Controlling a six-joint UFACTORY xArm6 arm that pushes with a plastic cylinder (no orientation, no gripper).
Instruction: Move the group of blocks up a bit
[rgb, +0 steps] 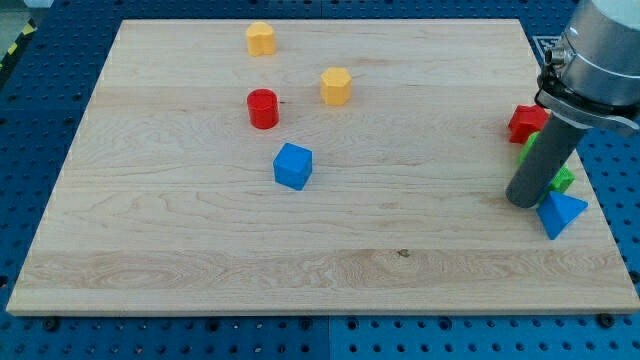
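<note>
My tip (523, 201) rests on the board at the view's right, at the left edge of a cluster of blocks. A red star-like block (526, 123) lies above it. A green block (562, 180) shows partly behind the rod, to its right. A blue triangular block (560, 212) sits just right of and below the tip, close to it. Further left lie a blue cube (293, 165), a red cylinder (263, 108), a yellow hexagonal block (336, 86) and a yellow block (261, 38) near the top.
The wooden board (200, 250) lies on a blue perforated table (40, 90). The board's right edge runs just beside the right-hand cluster. The arm's grey body (600, 50) fills the view's top right corner.
</note>
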